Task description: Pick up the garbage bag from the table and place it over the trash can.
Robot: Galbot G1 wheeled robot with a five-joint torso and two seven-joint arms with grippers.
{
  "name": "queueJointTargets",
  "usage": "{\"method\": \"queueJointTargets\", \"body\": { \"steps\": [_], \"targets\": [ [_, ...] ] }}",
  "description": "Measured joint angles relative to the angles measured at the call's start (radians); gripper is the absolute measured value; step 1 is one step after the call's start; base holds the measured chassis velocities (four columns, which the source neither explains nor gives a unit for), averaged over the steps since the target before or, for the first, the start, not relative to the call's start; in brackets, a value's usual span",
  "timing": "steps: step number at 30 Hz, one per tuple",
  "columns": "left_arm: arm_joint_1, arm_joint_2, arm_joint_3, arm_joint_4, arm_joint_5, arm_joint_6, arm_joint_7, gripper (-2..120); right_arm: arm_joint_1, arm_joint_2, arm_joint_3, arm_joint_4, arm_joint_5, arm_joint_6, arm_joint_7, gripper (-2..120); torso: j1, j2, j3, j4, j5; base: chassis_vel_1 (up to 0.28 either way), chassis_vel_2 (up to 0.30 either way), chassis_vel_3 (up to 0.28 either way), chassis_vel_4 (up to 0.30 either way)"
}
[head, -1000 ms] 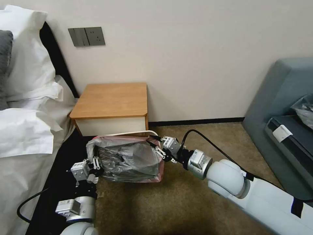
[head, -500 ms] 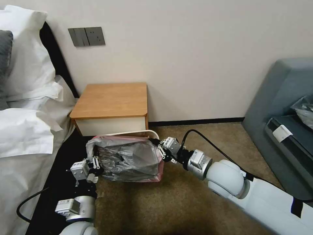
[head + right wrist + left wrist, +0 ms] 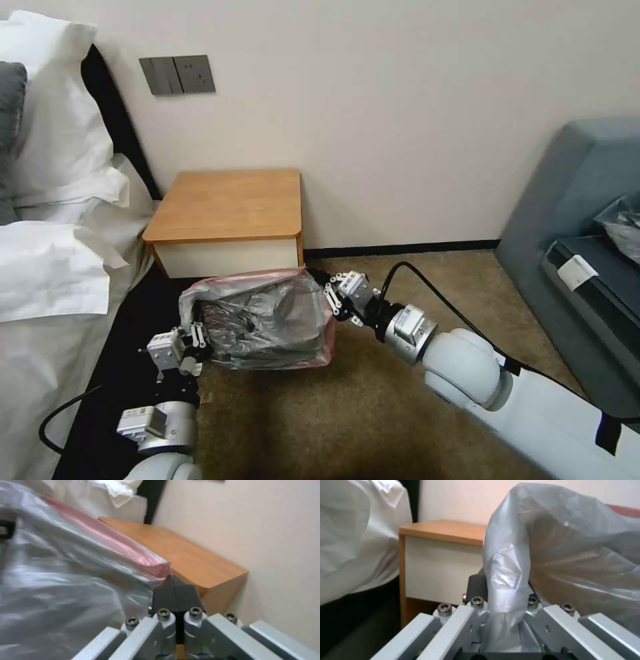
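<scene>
The left hand (image 3: 195, 341) is clamped on the near-left corner of the garbage bag (image 3: 267, 320); in its wrist view the film is bunched between the fingers. The bag hangs stretched between both hands just in front of the bench (image 3: 227, 207), above the carpet, its long axis running left to right and its pink-edged rim tilted up toward the bench. The trash can is hidden beneath the film. The right hand (image 3: 331, 301) is pinched shut on the bag's far-right pink corner (image 3: 156, 567).
</scene>
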Motion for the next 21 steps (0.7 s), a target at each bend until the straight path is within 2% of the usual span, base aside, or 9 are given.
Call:
{"method": "queueJointTargets", "body": {
  "steps": [14,17,21],
  "targets": [
    [0.02,0.0,0.014,-0.042,-0.011,-0.032,0.023,7,0.025,-0.008,0.037,-0.078,0.0,0.016,0.003,0,0.0,0.0,0.0,0.0,0.0,0.0,0.0,0.0,0.0],
    [0.016,-0.001,0.005,-0.039,-0.022,-0.032,0.024,7,-0.004,0.004,0.067,-0.072,-0.014,0.022,0.011,0,0.0,0.0,0.0,0.0,0.0,0.0,0.0,0.0,0.0],
    [0.008,0.002,-0.018,-0.02,-0.04,-0.032,0.022,7,-0.085,0.014,0.118,-0.004,-0.019,0.026,0.036,0,0.0,0.0,0.0,-0.0001,-0.0001,0.0,0.0,0.0,0.0]
  ]
}}
